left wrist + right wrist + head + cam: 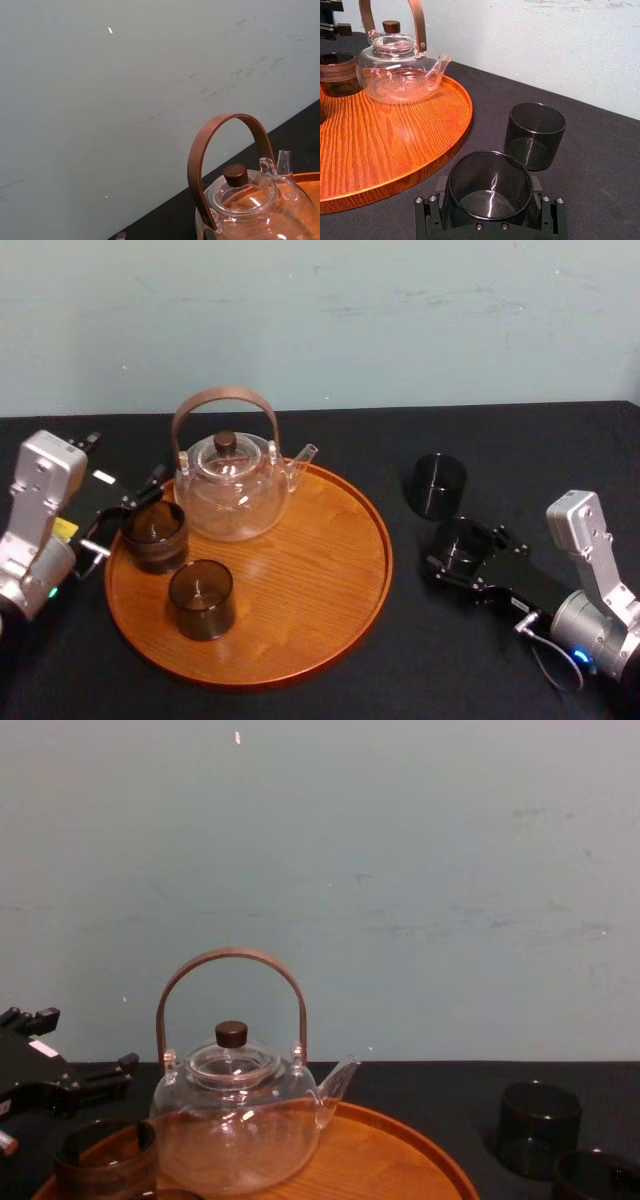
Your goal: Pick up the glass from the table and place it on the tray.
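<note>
The right gripper point(462, 558) is open round a dark glass point(490, 182) over the black table point(500, 450), just right of the tray point(330, 590). Whether the glass's base is lifted cannot be told. A second glass point(437, 485) stands just beside it. The left gripper point(122, 520), fingers spread, sits at the tray's left rim beside a third glass point(153, 535).
</note>
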Action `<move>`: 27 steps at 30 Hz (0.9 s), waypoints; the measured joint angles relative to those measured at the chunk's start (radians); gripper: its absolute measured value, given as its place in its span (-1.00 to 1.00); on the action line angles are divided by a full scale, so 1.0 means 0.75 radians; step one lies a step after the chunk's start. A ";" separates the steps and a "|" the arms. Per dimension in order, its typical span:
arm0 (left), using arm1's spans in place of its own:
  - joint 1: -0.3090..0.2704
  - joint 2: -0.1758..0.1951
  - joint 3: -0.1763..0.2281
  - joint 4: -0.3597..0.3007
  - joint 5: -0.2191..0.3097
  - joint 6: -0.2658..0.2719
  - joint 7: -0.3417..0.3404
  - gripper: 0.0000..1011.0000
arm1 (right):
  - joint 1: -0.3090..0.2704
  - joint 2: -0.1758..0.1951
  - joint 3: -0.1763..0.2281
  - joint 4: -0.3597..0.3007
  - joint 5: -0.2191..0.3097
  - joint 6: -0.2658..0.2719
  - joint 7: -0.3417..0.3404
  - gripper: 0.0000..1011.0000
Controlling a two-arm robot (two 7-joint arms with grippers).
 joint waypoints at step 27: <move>0.000 0.000 0.000 0.000 0.000 0.000 0.000 0.98 | -0.002 0.006 -0.004 -0.006 0.001 0.005 -0.005 0.79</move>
